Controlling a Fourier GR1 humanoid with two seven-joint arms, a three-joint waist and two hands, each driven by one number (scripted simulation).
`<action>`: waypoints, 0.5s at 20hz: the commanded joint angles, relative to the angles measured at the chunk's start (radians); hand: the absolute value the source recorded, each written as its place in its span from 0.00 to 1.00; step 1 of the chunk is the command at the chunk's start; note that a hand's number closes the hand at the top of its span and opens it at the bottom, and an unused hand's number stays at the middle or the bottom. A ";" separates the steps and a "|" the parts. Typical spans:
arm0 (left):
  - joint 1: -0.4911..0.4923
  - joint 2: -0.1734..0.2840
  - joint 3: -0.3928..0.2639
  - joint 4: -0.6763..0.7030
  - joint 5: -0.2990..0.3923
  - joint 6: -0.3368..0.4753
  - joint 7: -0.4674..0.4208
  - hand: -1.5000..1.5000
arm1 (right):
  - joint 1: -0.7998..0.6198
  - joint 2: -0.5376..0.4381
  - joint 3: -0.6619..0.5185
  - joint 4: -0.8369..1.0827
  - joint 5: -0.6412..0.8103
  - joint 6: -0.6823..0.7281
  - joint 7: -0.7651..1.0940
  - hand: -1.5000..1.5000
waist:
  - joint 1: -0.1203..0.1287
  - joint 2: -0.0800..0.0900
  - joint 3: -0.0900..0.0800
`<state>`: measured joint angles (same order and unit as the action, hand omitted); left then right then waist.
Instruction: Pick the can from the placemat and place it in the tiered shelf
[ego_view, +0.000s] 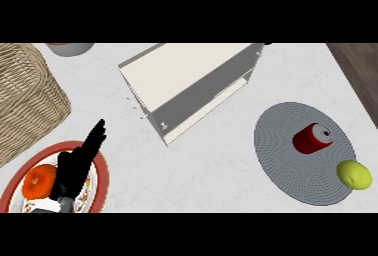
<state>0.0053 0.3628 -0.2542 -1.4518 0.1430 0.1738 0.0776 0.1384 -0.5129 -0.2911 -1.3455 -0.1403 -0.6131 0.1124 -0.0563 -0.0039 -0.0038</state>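
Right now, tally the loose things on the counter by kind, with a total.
Cans: 1, the red can on the grey placemat.
Fruits: 2, the yellow-green fruit and the orange.
Plates: 1, the red-rimmed plate.
Baskets: 1, the wicker basket.
Shelves: 1, the tiered shelf.
Total: 8, placemat and grey pot included.

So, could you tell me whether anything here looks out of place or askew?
Only the tiered shelf stands out: it sits at an angle on the counter. The can stands on the placemat beside a lemon; nothing is spilled.
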 joint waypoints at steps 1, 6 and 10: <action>-0.042 -0.003 0.003 0.063 0.002 -0.053 -0.014 0.50 | 0.095 0.048 0.042 -0.263 -0.005 -0.013 0.069 0.00 | 0.028 0.000 0.001; -0.042 -0.033 -0.007 0.131 -0.038 -0.049 -0.078 0.50 | 0.154 -0.048 0.141 -0.486 0.081 0.031 0.269 0.00 | 0.040 0.003 0.000; -0.048 -0.029 0.005 0.142 -0.017 -0.086 -0.088 0.50 | 0.125 -0.138 0.225 -0.552 0.102 0.109 0.518 0.00 | 0.057 0.007 -0.001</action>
<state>-0.0383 0.3475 -0.2487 -1.3527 0.1324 0.1011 0.0282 0.2682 -0.5786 -0.1423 -1.7953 -0.0683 -0.5529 0.4251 -0.0125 -0.0006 -0.0036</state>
